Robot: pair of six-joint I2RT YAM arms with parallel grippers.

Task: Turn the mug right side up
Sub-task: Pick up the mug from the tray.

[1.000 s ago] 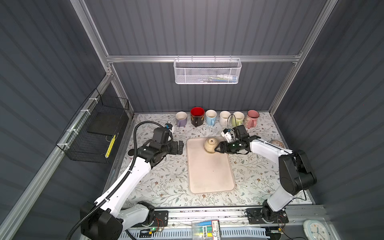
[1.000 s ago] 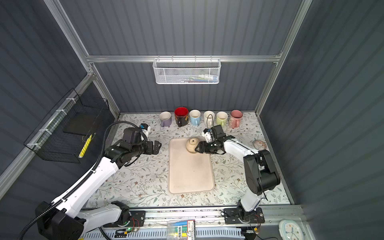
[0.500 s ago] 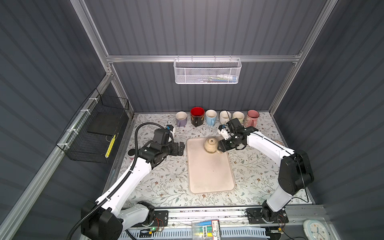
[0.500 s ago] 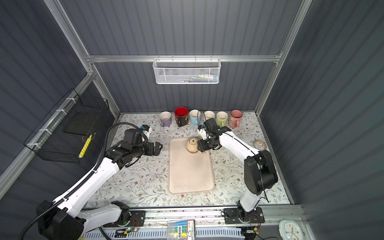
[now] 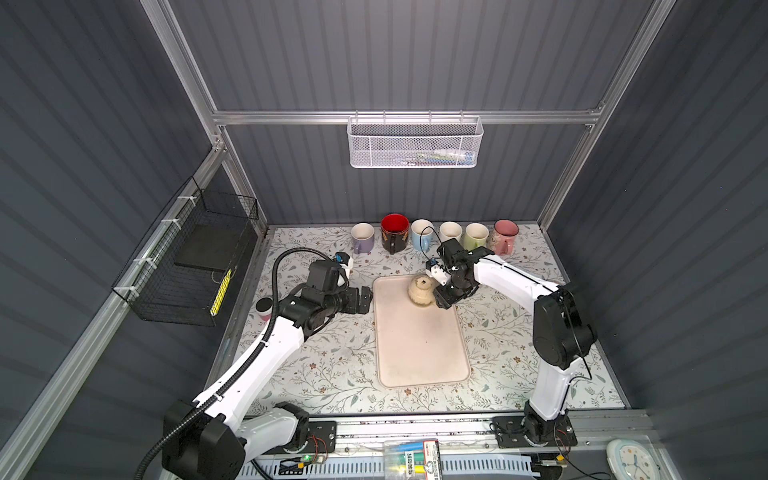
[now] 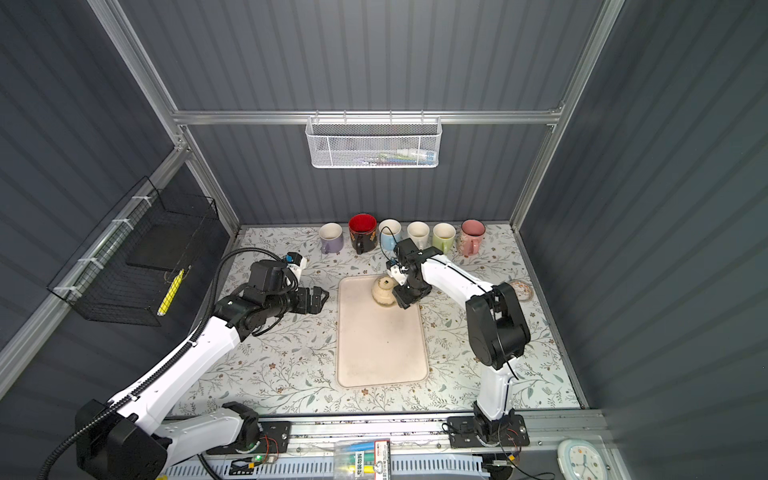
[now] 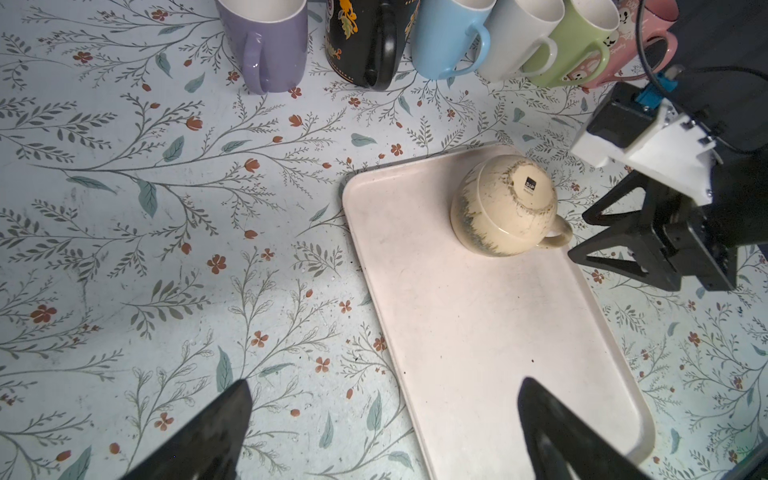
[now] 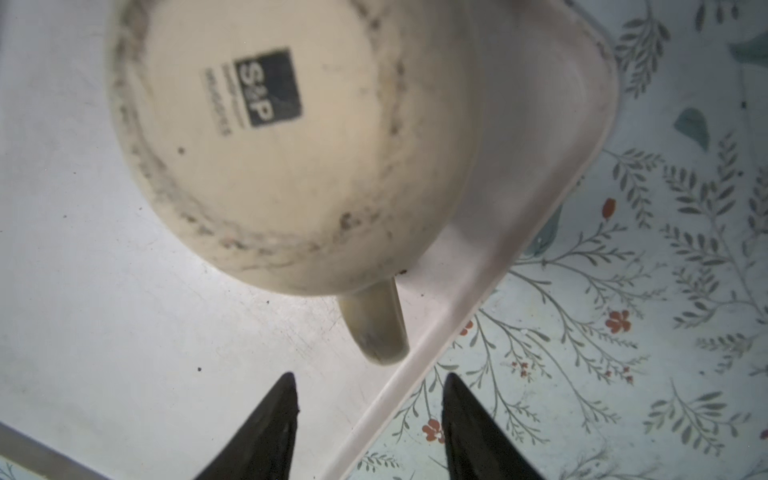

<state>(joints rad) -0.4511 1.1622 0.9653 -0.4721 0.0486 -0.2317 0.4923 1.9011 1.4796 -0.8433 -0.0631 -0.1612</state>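
Floral tabletop, beige tray: mug sits base-up, handle pointing at the nearer right gripper, jaws apart, apparently not touching; left gripper spread wide, well away.

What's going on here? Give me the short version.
The right end effector is lined up on the handle of the beige mug, jaws apart and not gripping it. The mug sits upside down, base up, near the far end of the tray. The left end effector hovers open beside the tray's left edge, holding nothing. Six other mugs stand upright in a row along the back wall.
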